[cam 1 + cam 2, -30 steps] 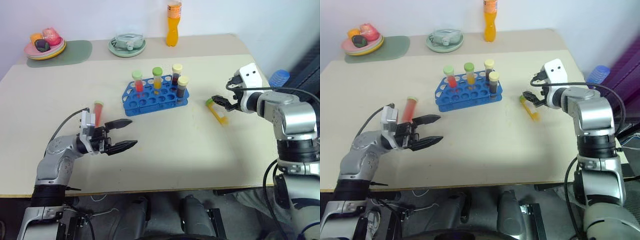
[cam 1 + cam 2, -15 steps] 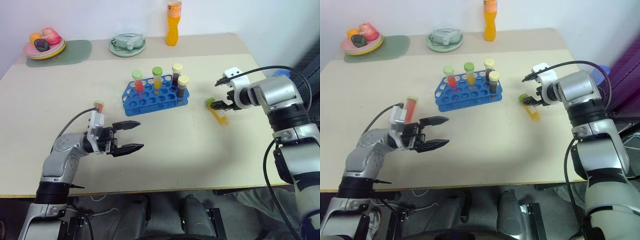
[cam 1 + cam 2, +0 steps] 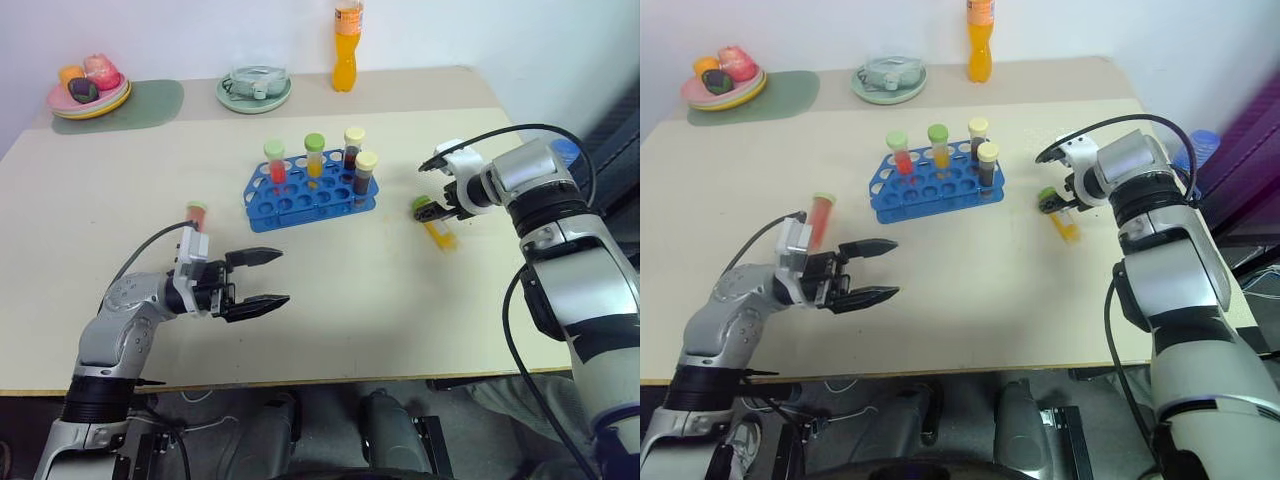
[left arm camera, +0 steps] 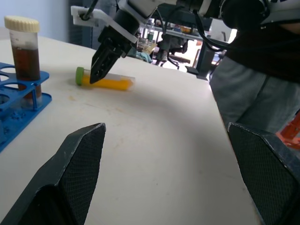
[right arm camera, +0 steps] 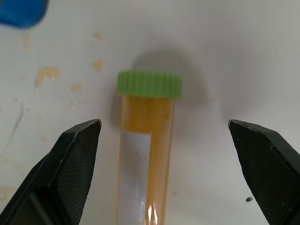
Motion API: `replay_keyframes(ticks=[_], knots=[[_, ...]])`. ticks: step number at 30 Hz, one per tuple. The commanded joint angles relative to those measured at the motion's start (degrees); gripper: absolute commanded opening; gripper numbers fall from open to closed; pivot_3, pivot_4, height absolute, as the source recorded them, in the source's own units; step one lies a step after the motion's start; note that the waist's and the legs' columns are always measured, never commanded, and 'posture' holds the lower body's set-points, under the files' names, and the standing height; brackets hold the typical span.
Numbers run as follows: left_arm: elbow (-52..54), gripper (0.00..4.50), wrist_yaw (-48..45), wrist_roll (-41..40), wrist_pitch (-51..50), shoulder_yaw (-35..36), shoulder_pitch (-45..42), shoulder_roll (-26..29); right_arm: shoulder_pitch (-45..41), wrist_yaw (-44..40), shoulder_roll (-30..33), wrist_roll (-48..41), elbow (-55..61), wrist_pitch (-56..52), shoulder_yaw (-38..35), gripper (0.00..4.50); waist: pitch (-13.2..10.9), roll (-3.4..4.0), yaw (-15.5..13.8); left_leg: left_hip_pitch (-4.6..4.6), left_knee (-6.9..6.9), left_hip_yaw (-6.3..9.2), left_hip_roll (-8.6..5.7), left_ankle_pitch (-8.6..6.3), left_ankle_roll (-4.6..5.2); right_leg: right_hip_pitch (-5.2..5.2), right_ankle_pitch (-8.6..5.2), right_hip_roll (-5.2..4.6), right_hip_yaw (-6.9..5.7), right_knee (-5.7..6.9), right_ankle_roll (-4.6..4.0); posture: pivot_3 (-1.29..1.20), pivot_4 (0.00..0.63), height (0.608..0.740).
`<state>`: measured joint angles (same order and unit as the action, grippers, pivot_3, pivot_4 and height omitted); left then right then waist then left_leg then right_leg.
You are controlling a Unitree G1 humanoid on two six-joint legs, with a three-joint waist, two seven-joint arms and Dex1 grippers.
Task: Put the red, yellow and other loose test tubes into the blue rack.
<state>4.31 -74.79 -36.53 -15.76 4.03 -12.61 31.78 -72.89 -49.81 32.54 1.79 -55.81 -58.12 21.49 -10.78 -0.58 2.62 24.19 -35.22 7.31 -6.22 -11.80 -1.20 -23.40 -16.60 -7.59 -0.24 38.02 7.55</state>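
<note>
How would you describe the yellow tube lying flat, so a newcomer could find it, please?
Start at the blue rack mid-table, then look towards the right claw. Beneath that open claw lies the yellow tube. Unlike the rack's upright tubes, it lies flat on the table, green cap towards the rack.

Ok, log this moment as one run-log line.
right gripper: open, straddling lying yellow tube | left gripper: open, empty | red tube: loose | blue rack: four tubes

Four tubes [image 3: 315, 158] in one blue rack [image 3: 310, 200], two loose tubes [image 3: 433, 222], one orange bottle [image 3: 346, 48].
</note>
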Motion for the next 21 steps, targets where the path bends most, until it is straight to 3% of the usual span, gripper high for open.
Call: replay_keyframes(ticks=[1,21], knots=[[2.8,4.31,0.5,-1.6,-0.4,1.7,1.1,0.8,-2.1,-3.4,-0.2,2.5,-1.1,0.8,1.7,4.45,0.0,0.02,0.0,0.0,0.0,0.0,0.0,0.0,0.0,-0.01,0.0,0.0,0.0,0.0,0.0,0.0,0.15,0.74],[6.3,4.31,2.1,-3.1,-1.1,2.5,4.9,1.3,-6.3,-4.5,-4.9,7.2,-11.3,6.7,-0.5,4.45,0.0,0.02,0.5,-0.01,-0.01,0.0,0.01,0.06,-0.11,-0.03,0.01,0.02,0.01,0.07,-0.01,0.0,0.15,0.74]])
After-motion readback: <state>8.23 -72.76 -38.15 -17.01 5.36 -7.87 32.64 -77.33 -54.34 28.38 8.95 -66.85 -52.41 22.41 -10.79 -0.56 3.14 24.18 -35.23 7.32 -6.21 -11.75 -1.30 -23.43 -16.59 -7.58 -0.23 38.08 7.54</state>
